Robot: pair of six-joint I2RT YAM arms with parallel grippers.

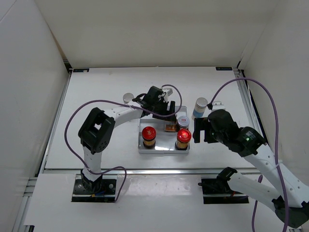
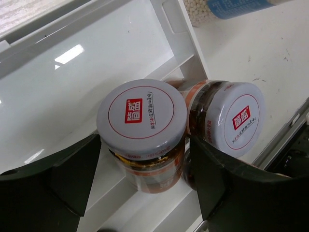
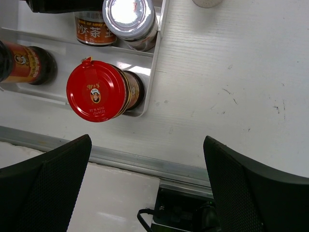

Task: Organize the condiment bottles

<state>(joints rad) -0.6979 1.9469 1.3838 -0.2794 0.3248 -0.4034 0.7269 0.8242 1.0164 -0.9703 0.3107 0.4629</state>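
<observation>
- Left wrist view: my left gripper (image 2: 145, 154) stands astride one short silver-lid jar (image 2: 142, 111) in the centre of the frame. One finger is very near at each side. Whether they press the jar, I cannot tell.
- This jar stands in the white stepped tray (image 2: 190, 58). The second short jar (image 2: 234, 118) seems to touch it at the right.
- To do this step well, I judge I should close gently on the glass under the lid. Then I should keep the jar upright and not push its neighbour.
- My right gripper (image 3: 147, 145) is spread wide and holds nothing. A red-capped jar (image 3: 96, 92) in the tray's front row is at the upper left of its frame.
- One tall blue-label jar (image 1: 200, 107) waits outside the tray, at its upper right.
- The table (image 1: 96, 121) is white, smooth and slightly scratched, and white walls (image 1: 145, 29) enclose it.
</observation>
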